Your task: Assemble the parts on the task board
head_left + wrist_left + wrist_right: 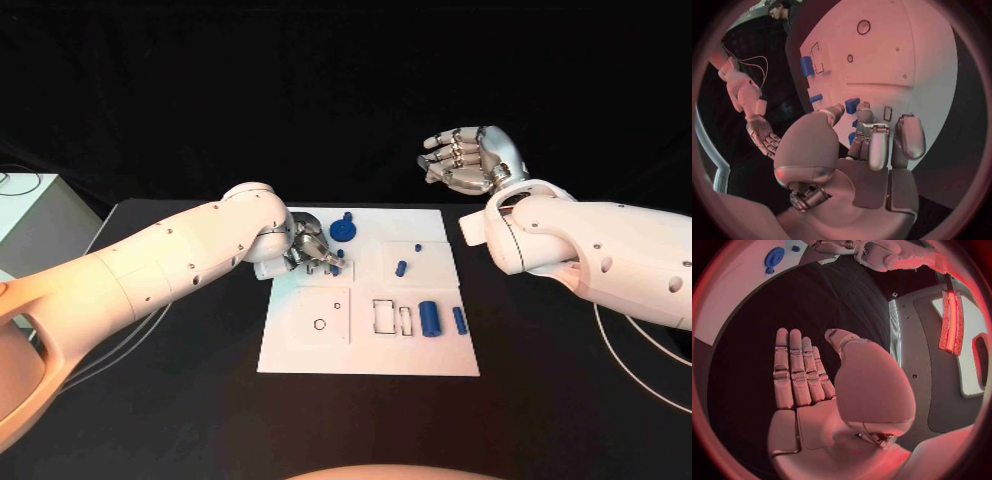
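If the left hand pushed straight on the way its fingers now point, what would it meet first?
Probably the small blue part just past the left hand's fingertips, lying on the white task board. Whether they already touch cannot be told; depth is unclear.

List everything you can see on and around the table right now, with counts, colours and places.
Task board: one, white, middle of the black table.
Round part: one, blue, far edge of the board.
Small parts: two, blue, board's right half, mid-depth.
Cylinder parts: two, blue, upright side by side, board's near right.
Part at left fingertips: one, blue; grip cannot be confirmed.
Cabinet: one, pale, left of the table.
Left hand: silver, over the board's far left.
Right hand: silver, raised beyond the board's right corner, holding nothing.
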